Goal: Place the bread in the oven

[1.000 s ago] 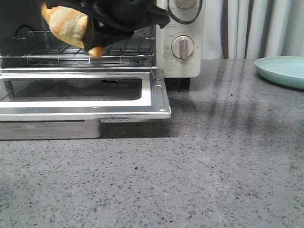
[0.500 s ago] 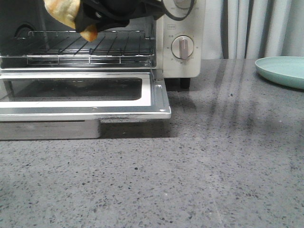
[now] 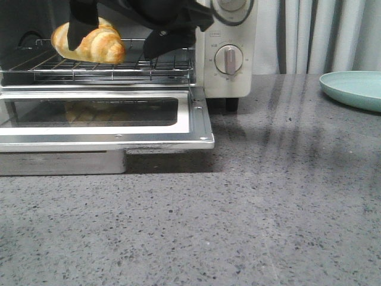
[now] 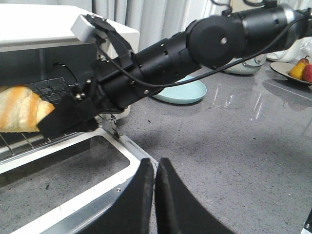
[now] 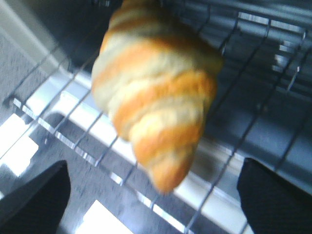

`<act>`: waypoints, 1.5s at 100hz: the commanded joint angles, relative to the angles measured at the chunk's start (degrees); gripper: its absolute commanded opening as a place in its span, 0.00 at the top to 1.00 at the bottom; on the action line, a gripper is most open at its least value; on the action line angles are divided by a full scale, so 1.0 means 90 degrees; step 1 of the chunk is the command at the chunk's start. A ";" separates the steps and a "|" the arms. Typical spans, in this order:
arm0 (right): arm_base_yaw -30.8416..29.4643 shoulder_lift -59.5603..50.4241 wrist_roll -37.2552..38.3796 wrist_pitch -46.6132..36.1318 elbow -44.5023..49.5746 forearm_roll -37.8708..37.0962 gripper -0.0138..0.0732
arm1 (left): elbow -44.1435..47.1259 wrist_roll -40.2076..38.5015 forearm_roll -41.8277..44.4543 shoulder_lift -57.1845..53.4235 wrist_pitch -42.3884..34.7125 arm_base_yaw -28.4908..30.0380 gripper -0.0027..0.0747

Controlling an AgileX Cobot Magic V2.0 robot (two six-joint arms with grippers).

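Observation:
The golden-brown bread point(image 3: 89, 43) lies on the wire rack point(image 3: 119, 68) inside the cream-white oven point(image 3: 229, 83), whose glass door point(image 3: 196, 119) hangs open and flat. My right gripper point(image 3: 115, 46) is open just over the bread, one black finger on each side, not touching it. In the right wrist view the bread point(image 5: 156, 97) rests on the rack bars between the spread fingers of the right gripper point(image 5: 155, 204). My left gripper point(image 4: 155, 165) is open and empty, out of the front view. The bread point(image 4: 19, 109) also shows in the left wrist view.
A pale teal plate point(image 3: 354, 88) sits at the right on the grey counter; it also shows in the left wrist view point(image 4: 180, 92). The oven's dial knobs point(image 3: 228, 59) are on its right panel. A dish of fruit point(image 4: 301, 70) stands further right.
The right gripper held the bread above the rack, then lowered it into the oven and opened. The bread now lies free on the rack.

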 commanded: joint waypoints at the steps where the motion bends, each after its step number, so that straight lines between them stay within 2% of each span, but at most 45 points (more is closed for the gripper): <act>1: 0.0001 -0.0637 -0.0056 -0.0004 -0.0209 0.0032 0.12 | -0.0218 -0.0012 -0.0185 0.0099 -0.0424 -0.0043 0.99; 12: 0.0157 -0.1103 -0.0056 0.0026 -0.0193 0.0032 0.13 | -0.0218 -0.0012 -0.0185 0.0099 -0.0562 -0.0043 0.99; 19: 0.0360 -0.1403 -0.0215 0.0294 -0.0193 0.0021 0.20 | -0.0218 -0.0012 -0.0152 0.0099 -0.0743 -0.0043 0.99; 26: 0.0627 -0.1709 -0.0481 0.0790 -0.0193 -0.0071 0.31 | -0.0218 -0.0012 -0.0114 0.0099 -0.0978 -0.0043 0.99; 33: 0.0898 -0.2042 -0.0568 0.1159 -0.0115 -0.0314 0.48 | -0.0218 -0.0012 0.0021 0.0099 -0.1247 -0.0043 0.99; 38: 0.1033 -0.2336 -0.0568 0.1188 0.0039 -0.0472 0.62 | -0.0218 -0.0012 0.0176 0.0099 -0.1431 -0.0043 0.99; 43: 0.1064 -0.2679 -0.0568 0.1065 0.0244 -0.0546 0.72 | -0.0218 -0.0012 0.0357 0.0099 -0.1602 -0.0043 0.99; 52: 0.1050 -0.3458 -0.0568 0.0782 0.0719 -0.0886 0.82 | -0.0195 -0.0012 0.0681 0.0099 -0.1893 -0.0043 0.99; 64: 0.1010 -0.4664 -0.0568 0.0614 0.1471 -0.1880 0.90 | -0.0058 -0.0012 0.0839 0.0099 -0.2290 -0.0043 0.99; 83: 0.1010 -0.6591 -0.0556 0.0615 0.2904 -0.3089 0.91 | 0.0310 -0.0012 0.0839 0.0099 -0.2727 -0.0043 0.99; 102: 0.1010 -0.8295 -0.0556 0.0542 0.4045 -0.3311 0.91 | 0.0572 -0.0012 0.0812 0.0099 -0.2688 -0.0043 0.99; 110: 0.1010 -0.8811 -0.0556 0.0389 0.4237 -0.3496 0.91 | 0.0628 -0.0012 0.0720 0.0099 -0.2677 -0.0043 0.99; 128: 0.1010 -0.9655 -0.0556 0.0698 0.4315 -0.4849 0.91 | 0.0666 -0.0012 0.0589 0.0099 -0.2659 -0.0043 0.99; 150: 0.1010 -0.9967 -0.0556 0.1037 0.4315 -0.4921 0.91 | 0.0666 -0.0012 0.0556 0.0099 -0.2650 -0.0043 0.99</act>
